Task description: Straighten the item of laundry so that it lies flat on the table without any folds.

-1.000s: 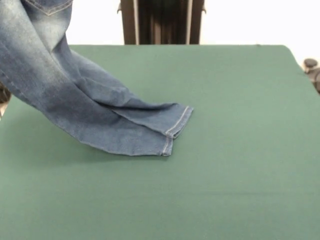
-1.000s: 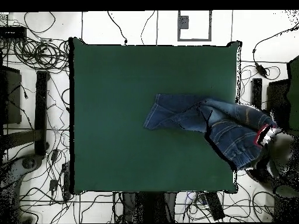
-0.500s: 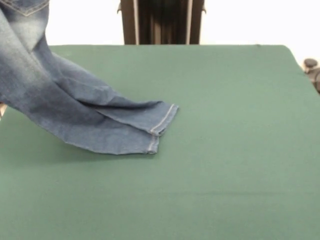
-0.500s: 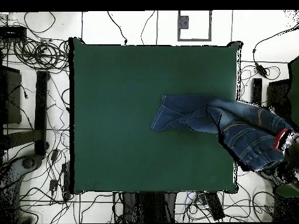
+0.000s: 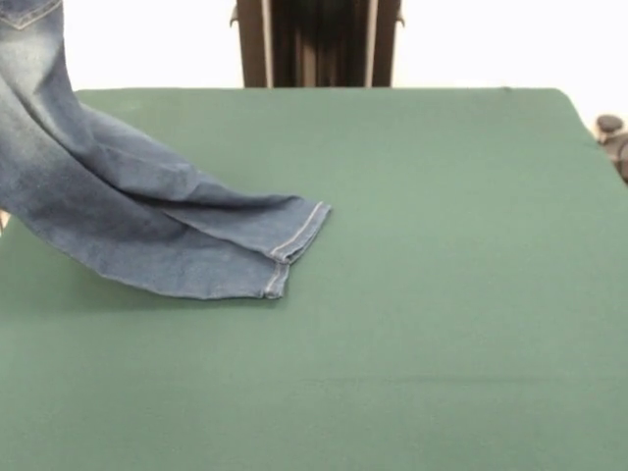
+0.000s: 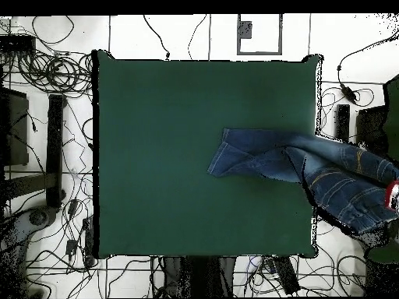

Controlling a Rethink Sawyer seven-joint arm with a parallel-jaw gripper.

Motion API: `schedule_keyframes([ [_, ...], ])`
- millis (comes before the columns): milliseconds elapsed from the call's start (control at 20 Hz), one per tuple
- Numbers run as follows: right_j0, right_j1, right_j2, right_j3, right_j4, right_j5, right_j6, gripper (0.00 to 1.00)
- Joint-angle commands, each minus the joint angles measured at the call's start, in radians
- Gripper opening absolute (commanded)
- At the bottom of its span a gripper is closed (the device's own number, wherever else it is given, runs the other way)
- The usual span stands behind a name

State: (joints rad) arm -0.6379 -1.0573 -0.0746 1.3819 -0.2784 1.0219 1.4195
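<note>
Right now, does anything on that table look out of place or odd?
Yes. The jeans are only partly on the table: the leg hems rest on the green cloth, while the waist end is lifted and carried out past the table's edge in the overhead view. The legs overlap rather than lying flat.

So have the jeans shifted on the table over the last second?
Yes. In the front view the jeans have slid left across the green table; their leg hems now lie further from the table's right edge, with the waist end lifted off the left side.
</note>
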Motion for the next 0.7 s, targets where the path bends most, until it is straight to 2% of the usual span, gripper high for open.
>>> schedule_keyframes([
  [50,-0.015,0.000,0.166,-0.001,-0.036,0.066,-0.356,0.00],
  [700,-0.026,-0.072,0.178,-0.129,-0.160,0.155,-0.484,0.00],
])
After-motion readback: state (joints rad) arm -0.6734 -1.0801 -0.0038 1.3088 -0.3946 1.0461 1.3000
